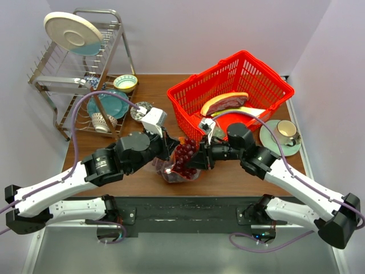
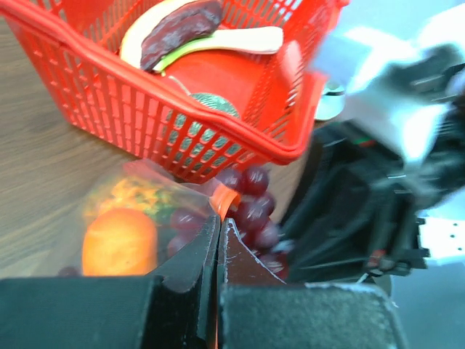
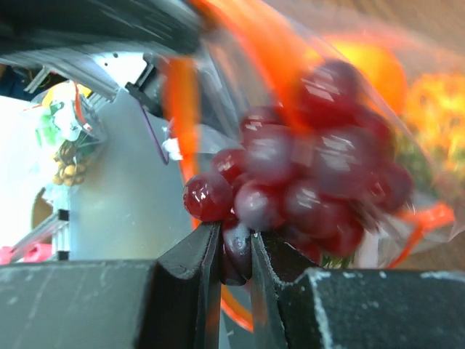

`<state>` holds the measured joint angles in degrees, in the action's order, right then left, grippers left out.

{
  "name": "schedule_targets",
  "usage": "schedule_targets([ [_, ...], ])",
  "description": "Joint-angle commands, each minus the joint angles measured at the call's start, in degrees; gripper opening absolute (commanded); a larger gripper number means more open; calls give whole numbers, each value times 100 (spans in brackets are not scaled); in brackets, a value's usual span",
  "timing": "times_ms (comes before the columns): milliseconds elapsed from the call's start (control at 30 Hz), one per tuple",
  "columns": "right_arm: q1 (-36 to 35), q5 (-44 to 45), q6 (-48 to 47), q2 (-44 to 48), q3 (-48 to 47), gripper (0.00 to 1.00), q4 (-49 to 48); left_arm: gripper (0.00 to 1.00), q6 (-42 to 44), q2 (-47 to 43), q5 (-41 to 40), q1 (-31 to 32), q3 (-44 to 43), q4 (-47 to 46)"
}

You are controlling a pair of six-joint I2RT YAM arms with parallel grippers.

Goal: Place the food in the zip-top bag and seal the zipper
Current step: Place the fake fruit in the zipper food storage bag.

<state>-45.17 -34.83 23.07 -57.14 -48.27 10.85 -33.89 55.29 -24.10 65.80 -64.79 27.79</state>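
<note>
The clear zip-top bag (image 1: 171, 173) hangs just above the table between the two arms. My left gripper (image 1: 167, 149) is shut on the bag's mouth edge, and the red-orange zipper (image 2: 226, 200) sticks out of the closed jaws (image 2: 220, 222). The pineapple (image 2: 120, 240) lies inside the bag, its green crown visible through the plastic. My right gripper (image 1: 195, 157) is shut on the dark purple grape bunch (image 1: 183, 154), pinching one grape (image 3: 236, 243), and holds it at the bag's open mouth. In the right wrist view the bunch (image 3: 312, 182) is partly past the zipper (image 3: 182, 109).
The red mesh basket (image 1: 228, 91) stands just behind the bag and holds the pink-red slice (image 1: 222, 103) and the white-green stalk. A dish rack (image 1: 80, 74) with plates stands back left. A small dish (image 1: 140, 109) lies beside it. A cup on a saucer (image 1: 285, 134) sits at the right.
</note>
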Motion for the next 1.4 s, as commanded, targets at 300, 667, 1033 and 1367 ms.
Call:
schedule_targets([
  [300,-176,-85,-347,617,-323,3,-312,0,-39,52,511,-674,-50,-213],
  [667,-308,-340,-505,767,-209,3,-136,0,31,395,696,-762,-332,86],
  [1033,-317,-50,-690,1021,-446,3,136,0,14,580,924,-797,-358,121],
  [1367,-326,-490,-628,732,-148,3,-13,0,49,553,933,-806,-472,165],
])
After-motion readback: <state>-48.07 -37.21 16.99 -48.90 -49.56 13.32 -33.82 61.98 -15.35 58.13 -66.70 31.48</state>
